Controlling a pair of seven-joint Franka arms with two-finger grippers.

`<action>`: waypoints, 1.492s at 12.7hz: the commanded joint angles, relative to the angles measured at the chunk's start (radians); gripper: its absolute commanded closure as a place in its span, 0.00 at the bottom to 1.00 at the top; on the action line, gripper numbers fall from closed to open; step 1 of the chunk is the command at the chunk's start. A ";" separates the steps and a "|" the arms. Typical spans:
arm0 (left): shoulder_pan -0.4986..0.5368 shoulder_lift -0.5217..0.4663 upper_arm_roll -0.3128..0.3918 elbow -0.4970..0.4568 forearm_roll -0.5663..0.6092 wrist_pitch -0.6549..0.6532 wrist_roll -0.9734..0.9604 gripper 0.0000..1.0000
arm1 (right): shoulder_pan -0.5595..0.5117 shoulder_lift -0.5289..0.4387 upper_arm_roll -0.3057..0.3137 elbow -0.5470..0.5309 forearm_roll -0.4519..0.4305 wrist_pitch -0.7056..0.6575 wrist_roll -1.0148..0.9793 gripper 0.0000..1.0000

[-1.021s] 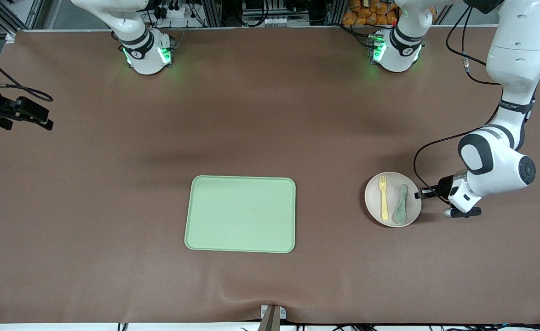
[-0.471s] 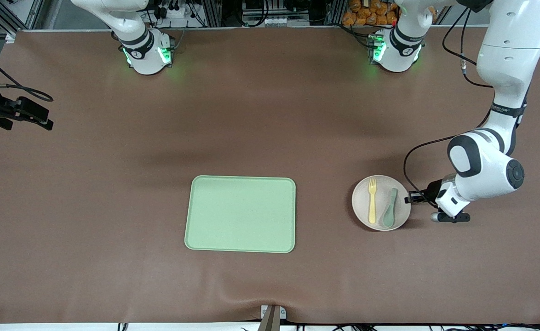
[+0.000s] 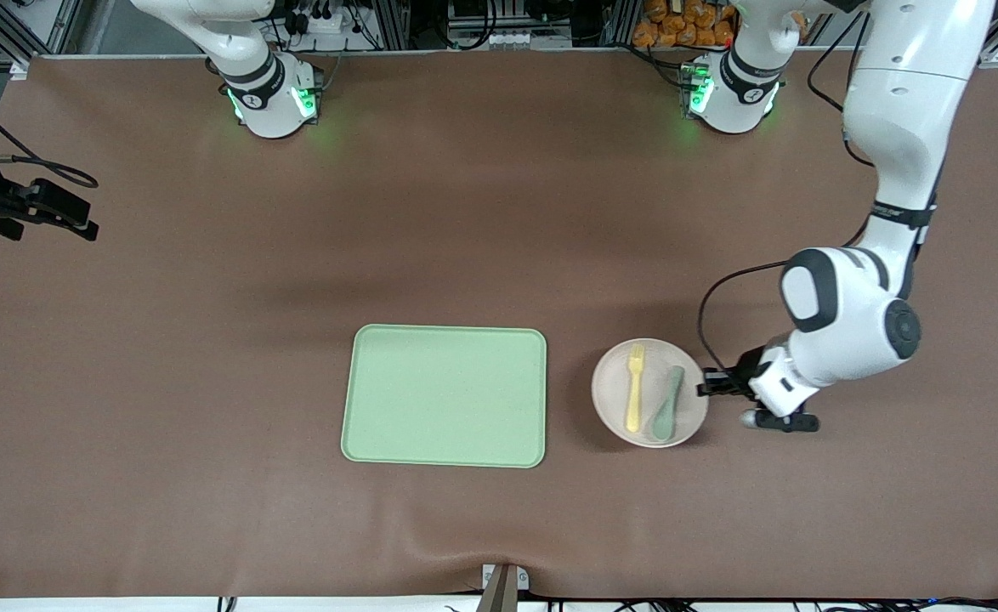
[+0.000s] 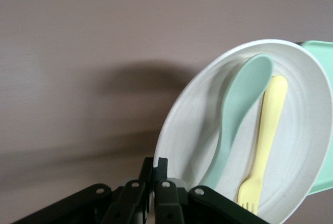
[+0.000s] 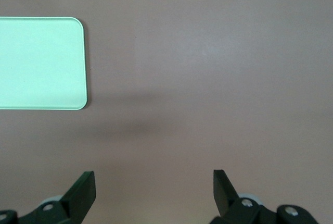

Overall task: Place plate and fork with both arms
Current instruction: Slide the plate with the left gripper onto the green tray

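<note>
The pale beige plate hangs a little above the brown table, between the green tray and the left arm's end. The yellow fork and a grey-green spoon lie side by side in it. My left gripper is shut on the plate's rim on the side away from the tray. In the left wrist view its fingers pinch the plate's edge, with the fork and spoon lying in the plate. My right gripper waits open at the right arm's end of the table; it also shows in the right wrist view.
The light-green tray lies flat near the table's middle, with nothing on it. Its corner shows in the right wrist view and its edge in the left wrist view. The arm bases stand along the table's edge farthest from the camera.
My left gripper has carried the plate, with fork and spoon in it, toward the tray and a little nearer the camera. The right arm has not moved.
</note>
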State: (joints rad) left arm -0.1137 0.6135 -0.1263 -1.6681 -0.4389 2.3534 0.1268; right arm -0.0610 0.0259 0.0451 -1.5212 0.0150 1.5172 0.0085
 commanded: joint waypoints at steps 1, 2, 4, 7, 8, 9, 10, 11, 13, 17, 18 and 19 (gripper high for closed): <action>-0.125 0.096 0.008 0.146 -0.011 -0.011 -0.125 1.00 | -0.022 0.011 0.015 0.023 0.005 -0.015 -0.016 0.00; -0.159 0.127 0.011 0.193 -0.012 -0.011 -0.195 1.00 | -0.023 0.011 0.015 0.024 0.005 -0.014 -0.015 0.00; -0.210 0.178 0.011 0.287 -0.014 -0.023 -0.329 1.00 | -0.022 0.011 0.015 0.024 0.005 -0.014 -0.015 0.00; -0.315 0.319 0.014 0.477 -0.015 -0.022 -0.524 1.00 | -0.022 0.011 0.015 0.024 0.005 -0.014 -0.015 0.00; -0.331 0.346 0.017 0.503 -0.017 -0.019 -0.558 1.00 | -0.020 0.011 0.015 0.024 0.005 -0.012 -0.015 0.00; -0.333 0.362 0.014 0.525 -0.018 -0.017 -0.562 1.00 | -0.020 0.011 0.016 0.024 0.005 -0.012 -0.016 0.00; -0.339 0.385 0.008 0.560 -0.018 -0.017 -0.567 1.00 | -0.016 0.012 0.016 0.024 0.005 -0.011 -0.016 0.00; -0.357 0.405 0.008 0.588 -0.021 -0.019 -0.588 1.00 | -0.016 0.012 0.016 0.024 0.006 -0.011 -0.016 0.00; -0.380 0.419 0.019 0.599 -0.021 -0.019 -0.622 1.00 | -0.014 0.012 0.016 0.024 0.005 -0.011 -0.016 0.00; -0.428 0.431 0.069 0.591 -0.015 -0.028 -0.624 1.00 | -0.014 0.014 0.016 0.023 0.007 -0.011 -0.018 0.00; -0.431 0.436 0.077 0.593 -0.014 -0.032 -0.621 1.00 | -0.013 0.014 0.016 0.021 0.007 -0.011 -0.018 0.00; -0.431 0.443 0.080 0.593 -0.014 -0.033 -0.615 1.00 | -0.013 0.014 0.016 0.021 0.007 -0.011 -0.016 0.00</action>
State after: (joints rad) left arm -0.5287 1.0275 -0.0727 -1.1207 -0.4389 2.3438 -0.4784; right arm -0.0610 0.0301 0.0503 -1.5201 0.0156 1.5171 0.0054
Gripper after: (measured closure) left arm 0.956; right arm 0.000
